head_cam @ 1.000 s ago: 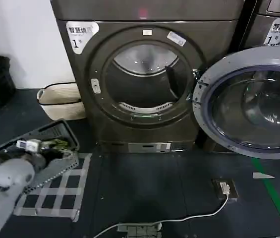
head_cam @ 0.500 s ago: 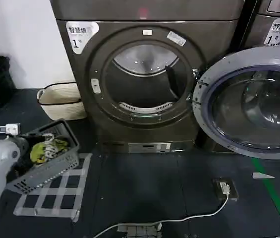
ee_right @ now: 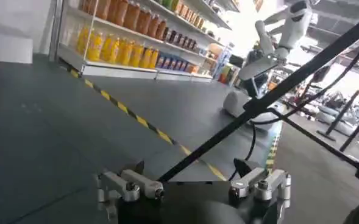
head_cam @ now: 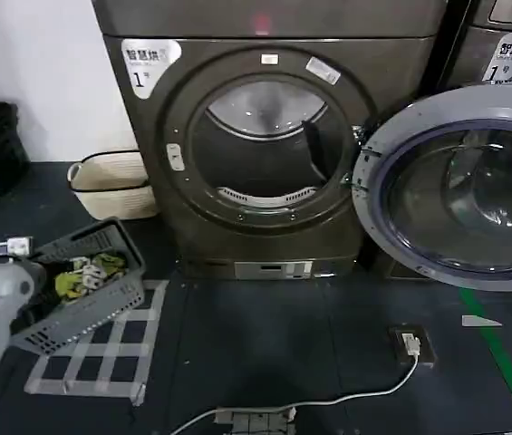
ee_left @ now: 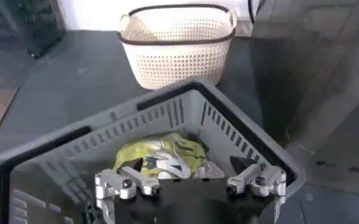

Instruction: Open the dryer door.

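The dryer door stood swung fully open at the right of the head frame, grey inner face outward, beside the dryer at centre. The left end effector hovered open over a grey basket holding clothes. The right end effector was open, holding nothing.

Dim and even in the head view, with soft reflections on the glass of the dryer door and a faint red glow at the top of the dryer. Slightly soft in the left wrist view, hazy beyond the left gripper. Blown-out glare far beyond the right gripper.
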{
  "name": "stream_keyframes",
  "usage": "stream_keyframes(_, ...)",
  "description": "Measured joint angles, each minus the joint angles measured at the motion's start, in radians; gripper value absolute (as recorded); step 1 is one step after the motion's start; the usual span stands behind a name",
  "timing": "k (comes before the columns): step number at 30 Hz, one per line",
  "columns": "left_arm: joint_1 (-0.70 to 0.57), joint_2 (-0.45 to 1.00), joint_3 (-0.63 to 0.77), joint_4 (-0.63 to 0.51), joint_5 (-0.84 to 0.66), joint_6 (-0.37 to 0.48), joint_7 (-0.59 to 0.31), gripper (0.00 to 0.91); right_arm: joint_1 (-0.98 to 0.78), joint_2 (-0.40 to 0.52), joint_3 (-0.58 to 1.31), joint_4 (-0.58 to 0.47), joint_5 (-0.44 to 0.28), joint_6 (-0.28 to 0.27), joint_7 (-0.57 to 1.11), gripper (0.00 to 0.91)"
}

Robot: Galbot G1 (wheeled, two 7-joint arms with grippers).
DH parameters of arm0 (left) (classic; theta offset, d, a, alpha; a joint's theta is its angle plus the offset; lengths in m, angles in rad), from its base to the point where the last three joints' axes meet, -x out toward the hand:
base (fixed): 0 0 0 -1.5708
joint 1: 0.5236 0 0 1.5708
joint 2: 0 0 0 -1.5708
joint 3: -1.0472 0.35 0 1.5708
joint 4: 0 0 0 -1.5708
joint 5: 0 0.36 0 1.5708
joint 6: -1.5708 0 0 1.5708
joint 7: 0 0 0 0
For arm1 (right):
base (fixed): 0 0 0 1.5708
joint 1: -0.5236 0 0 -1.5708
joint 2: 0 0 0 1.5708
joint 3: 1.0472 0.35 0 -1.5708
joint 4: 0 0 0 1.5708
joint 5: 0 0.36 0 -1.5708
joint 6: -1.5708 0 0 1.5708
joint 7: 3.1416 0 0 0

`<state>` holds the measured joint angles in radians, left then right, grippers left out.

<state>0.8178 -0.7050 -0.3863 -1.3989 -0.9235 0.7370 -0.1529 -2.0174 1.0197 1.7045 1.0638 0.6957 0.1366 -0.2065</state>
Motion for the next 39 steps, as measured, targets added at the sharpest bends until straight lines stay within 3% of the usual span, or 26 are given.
stream_keyframes(39,0.012,-0.014,-0.026,0.03,0.003,-0.001,0.003,0.907,0.0,0.012,-0.007,0.014,0.001,0.004,-0.001,0.907)
